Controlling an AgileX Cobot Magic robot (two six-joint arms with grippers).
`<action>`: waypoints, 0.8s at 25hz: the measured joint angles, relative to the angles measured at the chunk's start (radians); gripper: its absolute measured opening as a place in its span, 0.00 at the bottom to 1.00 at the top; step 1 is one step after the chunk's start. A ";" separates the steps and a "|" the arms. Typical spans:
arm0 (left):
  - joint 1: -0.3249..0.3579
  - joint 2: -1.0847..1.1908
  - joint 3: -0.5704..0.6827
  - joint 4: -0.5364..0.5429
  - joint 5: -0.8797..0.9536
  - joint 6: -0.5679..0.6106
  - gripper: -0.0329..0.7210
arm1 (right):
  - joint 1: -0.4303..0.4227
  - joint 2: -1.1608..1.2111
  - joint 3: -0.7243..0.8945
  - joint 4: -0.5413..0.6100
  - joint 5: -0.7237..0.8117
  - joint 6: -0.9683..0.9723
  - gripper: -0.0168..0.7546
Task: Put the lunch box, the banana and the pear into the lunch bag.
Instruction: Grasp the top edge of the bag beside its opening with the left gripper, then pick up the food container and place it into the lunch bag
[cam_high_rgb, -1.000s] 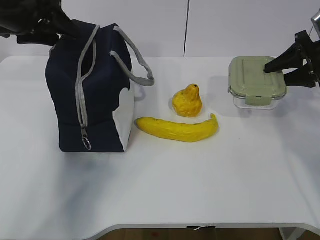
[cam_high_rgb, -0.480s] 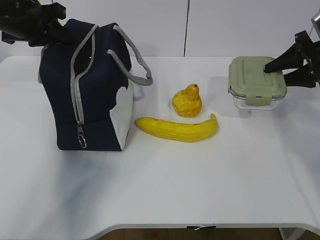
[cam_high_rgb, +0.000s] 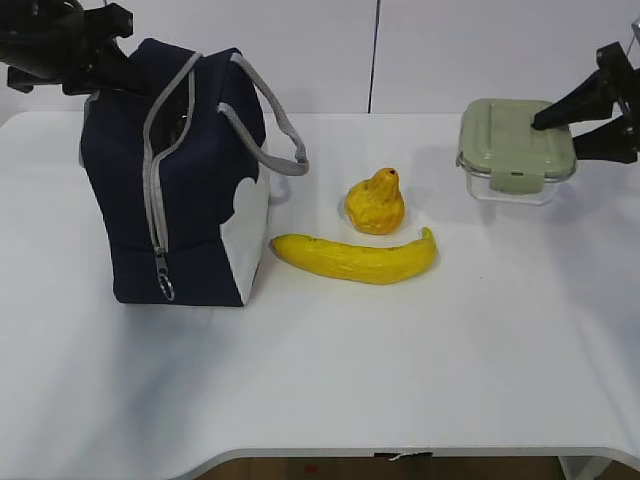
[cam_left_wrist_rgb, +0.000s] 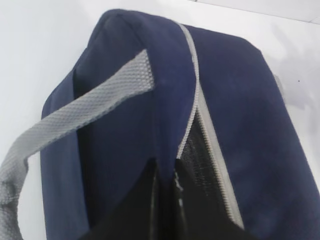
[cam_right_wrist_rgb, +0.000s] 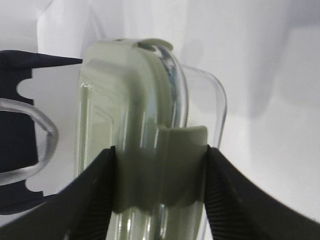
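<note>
The navy lunch bag (cam_high_rgb: 205, 200) stands at the left, its grey zipper open down the front to the ring pull (cam_high_rgb: 166, 290). My left gripper (cam_high_rgb: 100, 62) is shut on the bag's top fabric edge beside the zipper (cam_left_wrist_rgb: 167, 172). The pear (cam_high_rgb: 375, 203) and the banana (cam_high_rgb: 355, 258) lie on the table at the middle. My right gripper (cam_high_rgb: 562, 125) is shut on the green-lidded lunch box (cam_high_rgb: 512, 145), its fingers on either side of the lid clip (cam_right_wrist_rgb: 160, 172), holding the box a little above the table at the far right.
A grey handle (cam_high_rgb: 278, 135) loops off the bag toward the pear. The white table (cam_high_rgb: 330, 380) runs to its front edge near the bottom. A white wall stands behind. The bag's edge shows at the left of the right wrist view (cam_right_wrist_rgb: 15, 125).
My right gripper has lifted the lunch box slightly off the table. My left gripper has closed on the bag's top edge.
</note>
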 joint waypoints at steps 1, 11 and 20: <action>0.000 0.000 0.000 -0.002 0.000 -0.008 0.04 | 0.000 -0.013 0.000 0.002 0.000 0.012 0.54; -0.064 -0.055 0.000 0.037 0.023 -0.086 0.04 | 0.008 -0.130 0.000 0.000 0.007 0.104 0.54; -0.105 -0.105 0.000 0.104 0.027 -0.188 0.04 | 0.188 -0.176 -0.094 -0.011 0.023 0.198 0.54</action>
